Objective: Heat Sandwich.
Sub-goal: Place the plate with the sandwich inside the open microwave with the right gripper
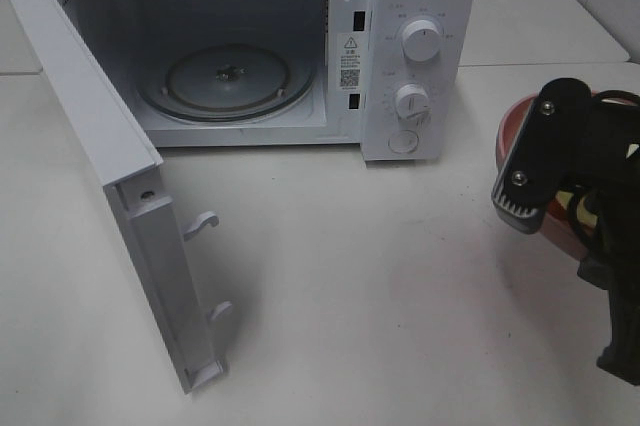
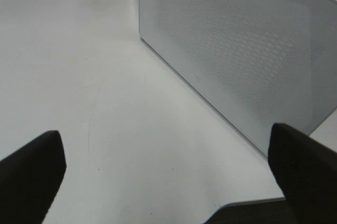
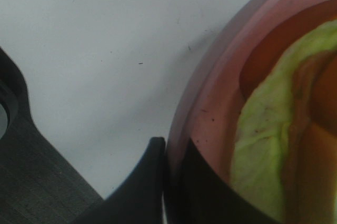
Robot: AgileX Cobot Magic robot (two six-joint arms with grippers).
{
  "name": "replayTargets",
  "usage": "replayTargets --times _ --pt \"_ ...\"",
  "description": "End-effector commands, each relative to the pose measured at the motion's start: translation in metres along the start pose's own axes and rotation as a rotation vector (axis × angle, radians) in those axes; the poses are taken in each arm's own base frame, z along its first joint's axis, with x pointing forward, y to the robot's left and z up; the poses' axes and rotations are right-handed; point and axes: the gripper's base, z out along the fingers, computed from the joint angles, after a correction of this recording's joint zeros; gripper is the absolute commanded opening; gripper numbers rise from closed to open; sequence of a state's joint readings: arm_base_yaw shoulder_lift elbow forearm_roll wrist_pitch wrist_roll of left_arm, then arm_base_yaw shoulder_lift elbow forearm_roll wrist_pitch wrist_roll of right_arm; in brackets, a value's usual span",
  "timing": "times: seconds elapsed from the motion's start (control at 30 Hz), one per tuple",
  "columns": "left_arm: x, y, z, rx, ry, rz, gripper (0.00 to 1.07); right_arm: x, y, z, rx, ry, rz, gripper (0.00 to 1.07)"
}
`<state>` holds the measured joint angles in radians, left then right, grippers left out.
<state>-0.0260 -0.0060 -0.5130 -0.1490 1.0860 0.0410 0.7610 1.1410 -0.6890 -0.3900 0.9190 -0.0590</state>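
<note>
Microwave (image 1: pixel 420 6) mouth open, approach clear.
Door (image 1: pixel 90 96) juts out at 9 o'clock; open table (image 1: pixel 350 276) runs from 6 to the cavity; plate (image 1: pixel 505 136) sits at 3 o'clock.

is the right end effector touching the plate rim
Touching. The right wrist view shows the right end effector closed on the plate rim, one finger on each side.

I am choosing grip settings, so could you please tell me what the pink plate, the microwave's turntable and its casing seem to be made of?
Pink plate: probably plastic or glazed ceramic; smooth, with a soft sheen on the rim.
Turntable: looks like clear glass; the hub and rollers show through it.
Casing: white painted metal or plastic; even matte surface, cannot tell which.
</note>
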Motion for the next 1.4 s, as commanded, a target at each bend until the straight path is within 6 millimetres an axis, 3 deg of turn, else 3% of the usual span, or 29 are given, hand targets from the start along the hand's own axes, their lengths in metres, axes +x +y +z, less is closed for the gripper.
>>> replayTargets --times 0.03,0.63,1.1,1.4 --pt "0.000 0.000 -0.002 0.003 -0.029 0.005 0.98 0.005 0.001 -0.003 0.022 -0.034 -0.097 0.00" --pt "0.000 0.000 -0.002 0.003 -0.029 0.005 0.98 0.006 0.006 -0.002 0.019 -0.090 -0.466 0.00" --pt "0.000 0.000 -0.002 0.003 -0.029 0.005 0.98 -0.001 0.010 -0.003 0.024 -0.185 -0.862 0.01" --pt "0.000 0.000 -0.002 0.003 -0.029 0.005 0.98 -0.004 0.011 -0.004 0.034 -0.216 -0.959 0.01"
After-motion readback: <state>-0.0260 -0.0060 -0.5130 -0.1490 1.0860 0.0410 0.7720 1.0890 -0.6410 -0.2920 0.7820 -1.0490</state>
